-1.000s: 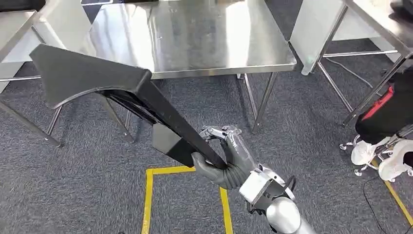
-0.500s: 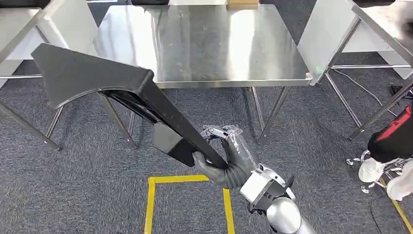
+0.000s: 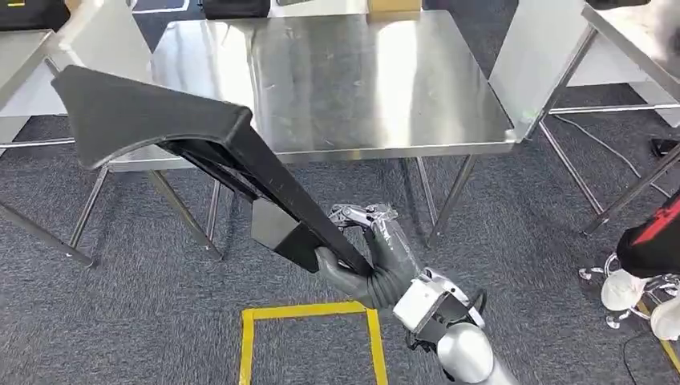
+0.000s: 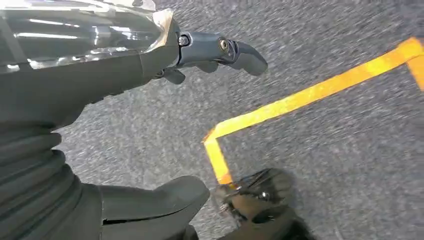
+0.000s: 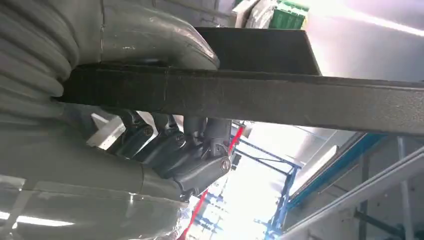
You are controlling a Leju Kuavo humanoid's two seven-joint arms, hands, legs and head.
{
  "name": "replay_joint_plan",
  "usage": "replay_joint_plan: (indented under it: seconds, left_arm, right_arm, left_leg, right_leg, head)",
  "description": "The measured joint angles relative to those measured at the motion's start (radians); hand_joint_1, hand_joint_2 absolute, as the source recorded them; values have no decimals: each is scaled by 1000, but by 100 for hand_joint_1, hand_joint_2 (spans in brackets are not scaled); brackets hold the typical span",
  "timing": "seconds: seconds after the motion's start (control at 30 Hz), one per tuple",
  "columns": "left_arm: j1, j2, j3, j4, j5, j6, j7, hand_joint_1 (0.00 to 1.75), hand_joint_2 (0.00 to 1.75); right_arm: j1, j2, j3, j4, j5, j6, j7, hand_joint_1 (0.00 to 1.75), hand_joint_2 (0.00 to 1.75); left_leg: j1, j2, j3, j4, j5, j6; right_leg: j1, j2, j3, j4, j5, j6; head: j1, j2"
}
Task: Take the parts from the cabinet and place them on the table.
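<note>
Grey carpet (image 3: 144, 321) lies under me, a yellow tape line (image 3: 309, 311) just below my wrist. My right hand (image 3: 370, 255) is clamped around the narrow end of the long black part (image 3: 232, 148), thumb (image 5: 150, 42) on one face and fingers (image 5: 200, 150) wrapped on the other. From my grip the part slants up and away to the left, its broad curved end overhanging the near left corner of the steel table (image 3: 337, 80). My left hand (image 4: 100, 75) hangs over the carpet, fingers apart, holding nothing. More tables (image 3: 609, 48) flank the sides.
</note>
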Motion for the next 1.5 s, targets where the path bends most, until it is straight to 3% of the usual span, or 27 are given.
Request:
replay_joint_plan:
  seconds: [0.03,0.13,0.2,0.23,0.3,0.33,0.37,0.4,0.47,0.5,0.53,0.63,0.67,0.73,0.83,0.87,0.9,1.0,1.03,1.07,1.13,1.2,1.27,1.33,1.37,1.43,1.5]
  left_arm:
    - [-1,0,3,4,6,3,-3,0,175]
    - [0,-2,10,7,9,12,-11,0,175]
    - [1,-3,14,8,10,15,-15,0,175]
    - [0,-2,16,10,12,15,-16,0,175]
    - [-1,-3,20,12,11,14,-19,0,175]
    - [1,-3,21,14,10,13,-19,0,175]
    - [2,-5,21,15,9,13,-19,0,175]
    - [2,-5,21,15,9,12,-19,0,175]
    - [1,-6,22,16,9,12,-19,0,175]
    - [2,-10,22,18,8,12,-19,0,175]
    - [-1,-9,23,21,8,12,-19,0,175]
    - [-1,-11,23,21,8,11,-19,0,175]
    - [-2,-6,23,21,8,11,-19,0,175]
    - [-6,-10,22,21,7,11,-21,0,175]
    - [-4,-10,22,22,7,11,-20,0,175]
    - [-3,-10,22,22,7,11,-20,0,175]
    - [-3,-10,22,22,7,11,-20,0,175]
    - [-3,-9,22,22,7,11,-20,0,175]
    - [-3,-9,22,23,7,11,-20,0,175]
    - [-3,-9,22,24,7,11,-19,0,175]
    - [-3,-10,22,23,7,13,-19,0,175]
    - [-3,-13,22,23,6,15,-19,0,175]
    - [-5,-13,24,23,5,16,-19,0,175]
    - [-5,-14,24,23,5,15,-18,0,175]
    - [-4,-16,24,23,4,15,-18,0,175]
    - [-3,-18,24,23,2,15,-16,0,175]
    - [-4,-19,24,23,-2,15,-16,0,175]
  right_arm:
    - [-1,2,2,1,2,2,1,175,175]
    - [-13,5,5,2,1,8,1,175,175]
    - [-21,5,8,3,0,11,2,175,175]
    - [-25,5,10,4,-1,11,1,175,175]
    - [-24,3,11,6,-1,11,2,175,175]
    - [-23,2,11,7,-1,11,2,175,175]
    - [-23,0,12,9,-2,11,2,175,175]
    - [-23,0,12,9,-2,11,2,175,175]
    - [-23,0,12,9,-3,11,2,175,175]
    - [-22,-1,12,10,-3,11,2,175,175]
    - [-22,-2,12,11,-4,10,2,175,175]
    - [-23,0,12,10,-4,10,2,175,175]
    - [-23,2,12,10,-4,10,3,175,175]
    - [-24,4,12,10,-4,9,2,175,175]
    - [-21,5,12,10,-4,9,2,175,175]
    - [-21,5,12,10,-4,9,2,175,175]
    - [-21,5,13,10,-4,9,2,175,175]
    - [-21,6,13,10,-4,9,2,175,175]
    - [-22,6,13,11,-4,9,2,175,175]
    - [-22,6,13,10,-4,9,2,175,175]
    - [-22,8,14,10,-3,9,3,175,175]
    - [-24,8,12,10,-3,8,4,175,175]
    - [-25,8,12,10,-3,8,4,175,175]
    - [-22,6,11,11,-2,8,8,175,175]
    - [-21,5,10,11,-2,7,9,175,175]
    - [-20,4,10,11,-1,7,11,175,175]
    - [-21,2,10,10,-1,7,11,175,175]
  left_leg:
    - [-7,6,0,2,-30,9]
    - [-12,-1,31,-10,-32,38]
    - [-7,-5,60,-17,-37,50]
    - [-8,-8,66,-18,-45,56]
    - [-13,-13,74,-17,-59,63]
    - [-16,-16,82,-17,-67,65]
    - [-19,-18,92,-17,-75,66]
    - [-22,-21,104,-17,-84,67]
    - [-29,-23,136,-18,-106,67]
    - [-29,-24,135,-19,-115,66]
    - [-33,-27,147,-17,-125,60]
    - [-33,-26,154,-10,-124,48]
    - [-34,-25,145,9,-126,45]
    - [-29,-20,81,119,-130,30]
    - [-12,-14,-57,288,-226,6]
    - [-7,-13,-78,288,-229,3]
    - [-3,-11,-77,256,-206,0]
    - [3,-8,-4,32,-31,1]
    - [-2,-4,3,-1,-8,5]
    - [-5,-5,6,1,-44,13]
    - [-10,-8,18,-12,-33,33]
    - [-6,-9,48,-17,-33,48]
    - [-8,-11,60,-17,-45,60]
    - [-15,-13,72,-17,-62,65]
    - [-18,-16,82,-17,-71,67]
    - [-24,-19,110,-17,-92,69]
    - [-29,-21,144,-18,-118,68]
  right_leg:
    - [4,2,6,-6,-8,10]
    - [6,0,41,-11,-3,36]
    - [3,-2,19,47,-15,37]
    - [4,-2,-25,123,-26,32]
    - [9,-2,-136,271,-87,16]
    - [11,-1,-175,305,-110,14]
    - [14,-2,-190,295,-107,19]
    - [17,-1,-186,249,-82,27]
    - [26,-2,-139,78,25,40]
    - [34,-1,-122,22,94,29]
    - [34,-2,-128,13,84,9]
    - [34,1,-109,3,93,-13]
    - [20,4,-91,-5,93,-17]
    - [17,1,-72,-10,84,-31]
    - [15,3,-54,-10,61,-30]
    - [13,6,-44,-10,53,-27]
    - [11,7,-31,-10,44,-24]
    - [5,7,4,-11,12,-10]
    - [10,7,16,-9,2,-3]
    - [13,10,14,-16,-6,6]
    - [14,9,34,-10,4,29]
    - [9,7,26,15,-1,35]
    - [10,5,-56,148,-13,32]
    - [13,5,-158,274,-79,21]
    - [14,5,-188,291,-103,21]
    - [16,5,-188,215,-84,30]
    - [23,4,-144,43,30,46]
  head:
    - [-2,0]
    - [1,0]
    - [3,0]
    - [5,0]
    - [6,0]
    - [6,0]
    - [6,0]
    - [6,0]
    - [6,0]
    - [7,0]
    - [2,0]
    - [5,0]
    - [6,0]
    - [1,0]
    - [1,0]
    - [2,0]
    - [2,0]
    - [2,0]
    - [2,0]
    - [1,0]
    - [0,0]
    - [2,0]
    - [5,0]
    - [5,0]
    - [5,0]
    - [5,0]
    - [6,0]
